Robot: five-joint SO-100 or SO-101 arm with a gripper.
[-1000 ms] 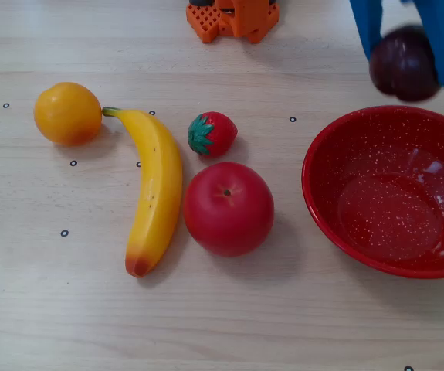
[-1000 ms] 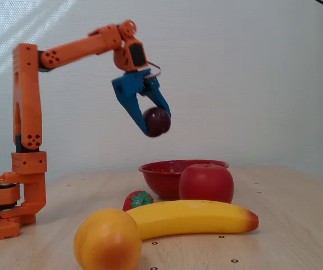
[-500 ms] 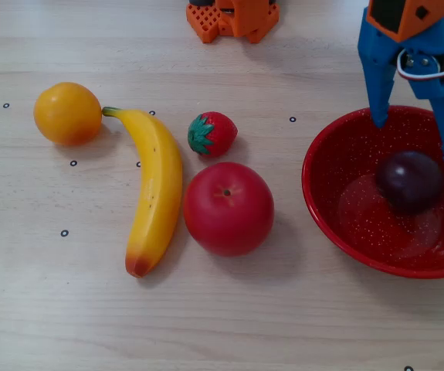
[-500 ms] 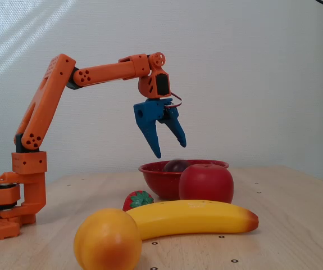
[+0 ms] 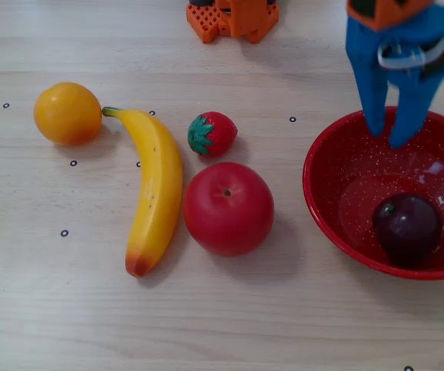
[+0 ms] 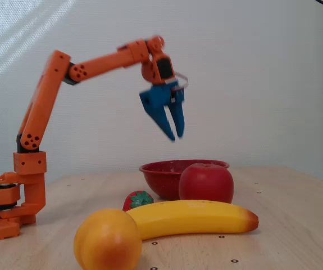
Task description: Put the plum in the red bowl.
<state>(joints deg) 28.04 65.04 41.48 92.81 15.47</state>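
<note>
The dark purple plum [image 5: 406, 225] lies inside the red speckled bowl [image 5: 337, 209] at the right of a fixed view. In the side fixed view the bowl's rim [image 6: 167, 167] and outer side show and the plum is hidden inside it. My blue gripper [image 5: 389, 131] hangs above the bowl's far side, fingers apart and empty. In the side fixed view the gripper [image 6: 176, 135] is well above the bowl, pointing down, holding nothing.
A red apple [image 5: 228, 209], a strawberry [image 5: 212, 133], a banana [image 5: 155, 195] and an orange [image 5: 67, 114] lie left of the bowl. The arm's orange base [image 6: 7, 208] stands at the table's far edge. The apple [image 6: 206, 182] stands right in front of the bowl.
</note>
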